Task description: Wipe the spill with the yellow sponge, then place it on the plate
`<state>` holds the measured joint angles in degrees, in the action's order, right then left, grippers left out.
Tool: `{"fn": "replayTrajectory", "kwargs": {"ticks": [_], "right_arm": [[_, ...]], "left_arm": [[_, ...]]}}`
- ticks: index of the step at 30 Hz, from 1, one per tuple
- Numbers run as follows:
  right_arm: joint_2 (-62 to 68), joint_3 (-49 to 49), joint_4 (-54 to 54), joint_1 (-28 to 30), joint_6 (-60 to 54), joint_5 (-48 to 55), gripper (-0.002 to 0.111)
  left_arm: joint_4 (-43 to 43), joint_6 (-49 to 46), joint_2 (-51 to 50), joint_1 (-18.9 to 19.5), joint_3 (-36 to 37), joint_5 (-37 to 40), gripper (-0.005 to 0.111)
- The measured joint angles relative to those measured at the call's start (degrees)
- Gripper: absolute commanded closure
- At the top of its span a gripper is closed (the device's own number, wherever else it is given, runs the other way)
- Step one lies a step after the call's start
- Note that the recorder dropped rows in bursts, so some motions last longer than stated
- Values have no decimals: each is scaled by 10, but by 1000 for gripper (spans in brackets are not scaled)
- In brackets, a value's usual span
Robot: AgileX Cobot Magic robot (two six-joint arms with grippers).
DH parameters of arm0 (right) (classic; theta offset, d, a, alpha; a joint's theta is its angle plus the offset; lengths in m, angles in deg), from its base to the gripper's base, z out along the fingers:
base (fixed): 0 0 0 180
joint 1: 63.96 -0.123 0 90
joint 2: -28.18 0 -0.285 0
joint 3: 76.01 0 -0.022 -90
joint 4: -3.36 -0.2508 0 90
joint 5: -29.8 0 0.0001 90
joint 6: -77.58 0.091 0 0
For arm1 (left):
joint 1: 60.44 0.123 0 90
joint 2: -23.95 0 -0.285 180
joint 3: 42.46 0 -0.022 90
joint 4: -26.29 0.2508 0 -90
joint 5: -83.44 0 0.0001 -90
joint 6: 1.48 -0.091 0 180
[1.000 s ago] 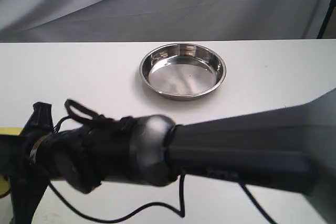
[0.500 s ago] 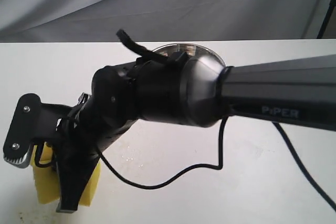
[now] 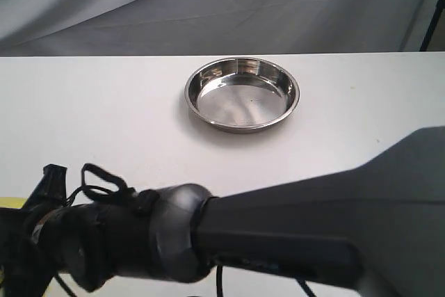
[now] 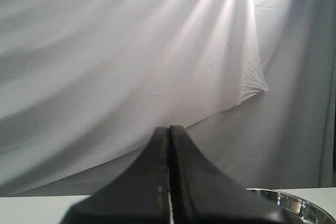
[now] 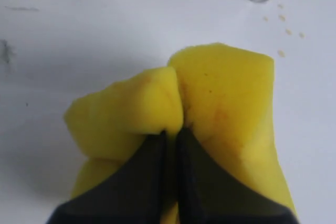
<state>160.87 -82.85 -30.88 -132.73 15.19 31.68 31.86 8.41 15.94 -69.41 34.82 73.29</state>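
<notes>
Yellow foam is clamped between the right fingers, which are pinched so nearly together that the yellow sponge bulges in two lobes on either side of them. Faint brownish marks are seen on the foam, and it appears to be pressed against the white surface, where a few spots of the spill lie near it. In the exterior view only a yellow sliver is seen at the near left edge, behind the right arm. The spill is visible in the right wrist view, so some of it remains. The left fingers are closed on nothing and held aloft. The wiping step is judged to be in hand. Next, the sponge must be lifted clear, carried to the plate, which stands well apart and bare, and released over its middle.
</notes>
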Motion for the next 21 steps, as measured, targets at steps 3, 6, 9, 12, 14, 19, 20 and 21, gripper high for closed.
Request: {"fn": "replayTrajectory", "kwargs": {"ticks": [3,6,9,12,14,19,20,21], "right_arm": [[1,0,0,-20,-1,-39,108],[12,0,0,-32,0,-73,108],[30,0,0,-37,7,-108,108],[46,0,0,-37,32,-144,108],[54,0,12,-37,79,-161,108],[57,0,143,-37,285,-199,108],[57,0,169,-37,327,-206,108],[57,0,201,-37,363,-213,108]], "left_arm": [[0,0,0,0,0,0,107],[0,0,0,0,0,0,107],[0,0,0,0,0,0,107],[0,0,0,0,0,0,107],[0,0,0,0,0,0,107],[0,0,0,0,0,0,107],[0,0,0,0,0,0,107],[0,0,0,0,0,0,107]]}}
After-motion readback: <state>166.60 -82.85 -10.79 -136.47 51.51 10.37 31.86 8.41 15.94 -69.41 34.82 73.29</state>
